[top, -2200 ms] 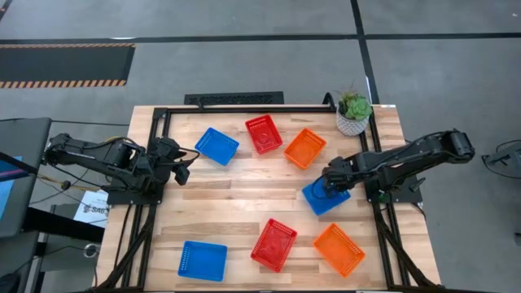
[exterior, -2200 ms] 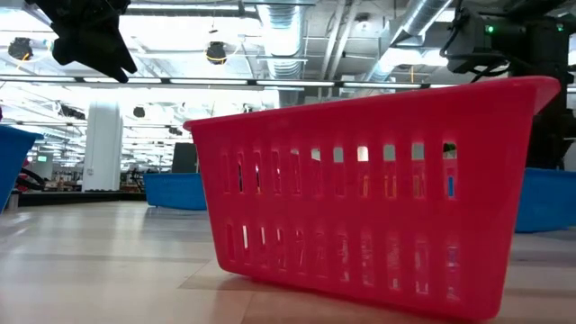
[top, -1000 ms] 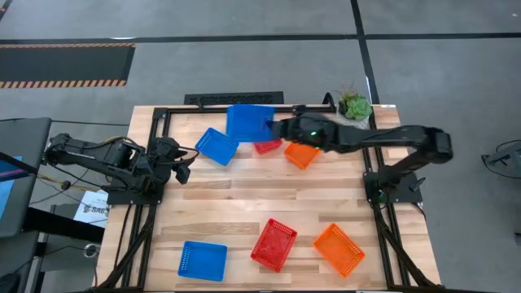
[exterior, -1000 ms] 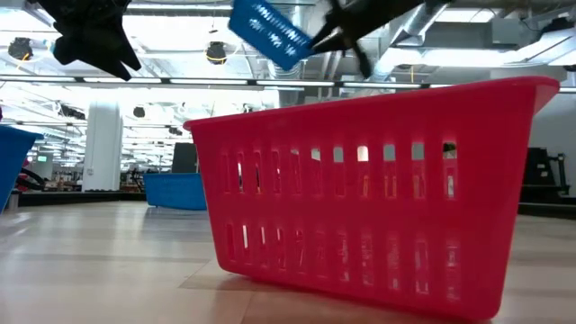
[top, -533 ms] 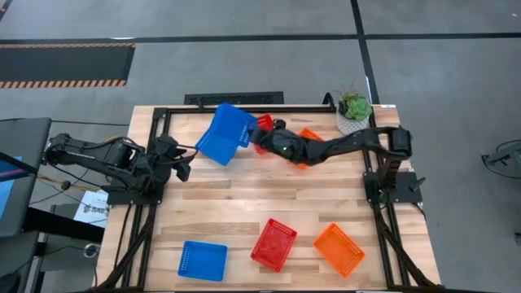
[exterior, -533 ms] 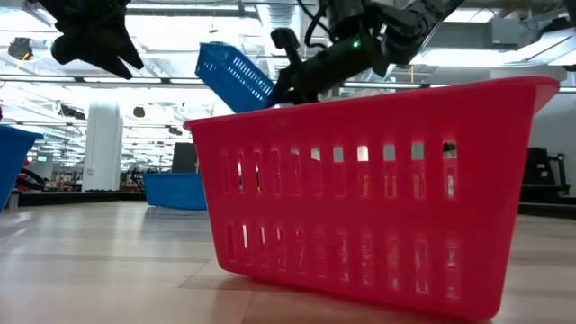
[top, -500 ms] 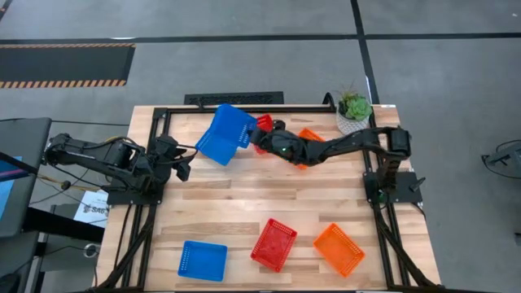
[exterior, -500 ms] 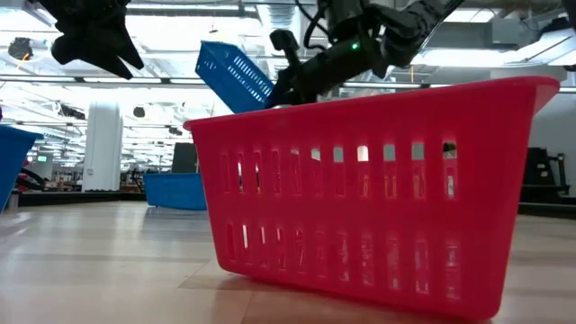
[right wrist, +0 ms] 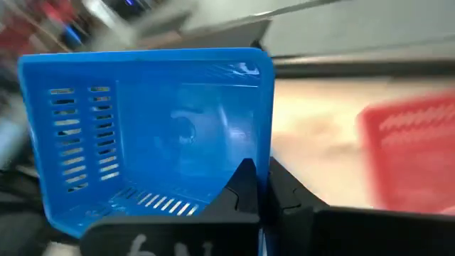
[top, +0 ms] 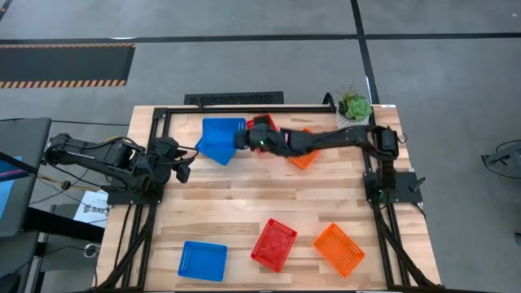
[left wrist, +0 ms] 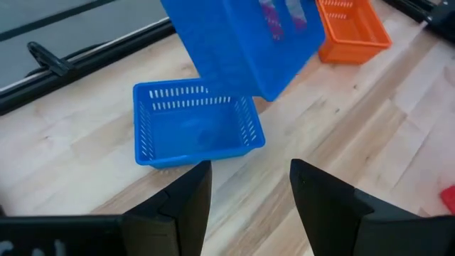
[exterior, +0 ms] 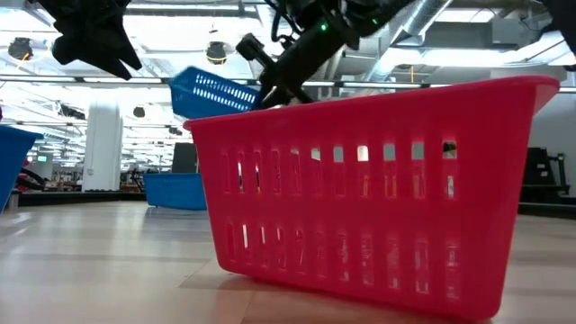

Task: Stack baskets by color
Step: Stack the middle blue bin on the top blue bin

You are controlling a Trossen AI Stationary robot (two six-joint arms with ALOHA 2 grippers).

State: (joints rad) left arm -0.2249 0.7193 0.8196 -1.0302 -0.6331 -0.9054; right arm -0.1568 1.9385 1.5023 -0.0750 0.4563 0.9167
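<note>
Writing: a white sheet (top: 91, 208) lies off the counter's left edge under the left arm; its print is too small to read. No other label can be made out.

Counter (top: 236, 213): pale wooden top in a black frame.

Right hand (top: 241, 139): reached across the far side of the counter, clenched on the rim of a blue basket (top: 218, 137). That basket hangs tilted in the air, over or just above a second blue basket (left wrist: 193, 132), which sits upright on the far-left part of the counter; from the left wrist view the two look slightly apart, though contact cannot be ruled out.

Left hand (top: 181, 163): waiting at the left edge, fingers parted, grasping nothing.

Other baskets:
- third blue basket (top: 202, 260), near-left corner
- red basket (top: 273, 243), near middle, filling the low view
- orange basket (top: 339, 249), near right
- far red basket (top: 262, 124), mostly hidden under the right arm
- far orange basket (top: 304, 157), partly under the same arm

White pot with a green plant (top: 353, 108): far-right corner.

Changes: two seconds ago the carried blue basket lay at the right-middle of the counter under the right hand. Since then it has been lifted and swung to the far left, and in the last half second it has dropped lower and tipped flatter. The left arm has not moved.
</note>
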